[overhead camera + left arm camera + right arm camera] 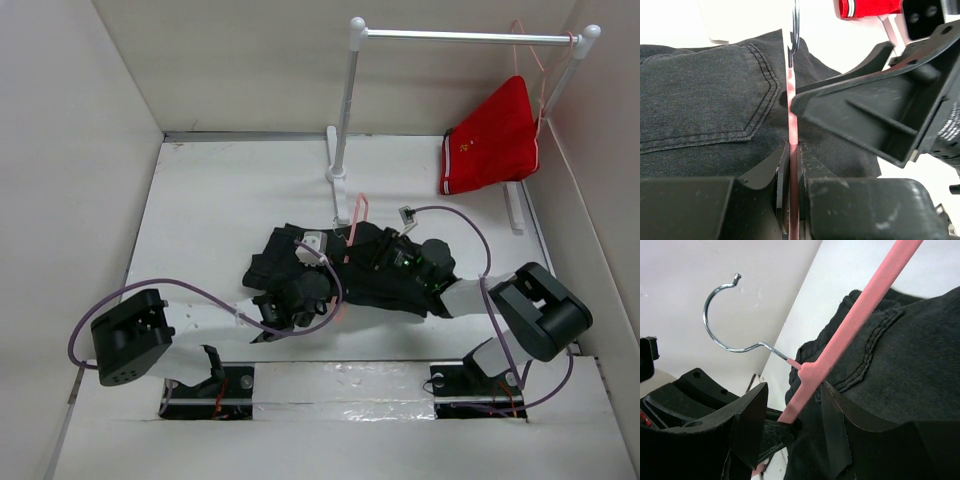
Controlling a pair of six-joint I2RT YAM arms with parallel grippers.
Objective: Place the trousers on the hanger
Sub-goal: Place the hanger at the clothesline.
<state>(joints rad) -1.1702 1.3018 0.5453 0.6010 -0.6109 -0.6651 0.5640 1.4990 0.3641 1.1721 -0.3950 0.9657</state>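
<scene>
The trousers [385, 285] are dark charcoal jeans lying bunched in the middle of the table, with a back pocket showing in the left wrist view [705, 100] and the right wrist view [900, 350]. The hanger [355, 220] is thin and pale pink and lies across them. My left gripper [332, 286] is shut on the hanger's bar [792, 145]. My right gripper [368, 250] is open with its jaws on either side of the hanger's neck [812, 372], just below the metal hook [720, 315]. One of its fingers [835, 425] rests against the bar.
A white clothes rail [345, 110] stands at the back. Red shorts with white trim [490, 140] hang on another pink hanger at its right end, close to the right wall. Grey walls close in the left, back and right sides.
</scene>
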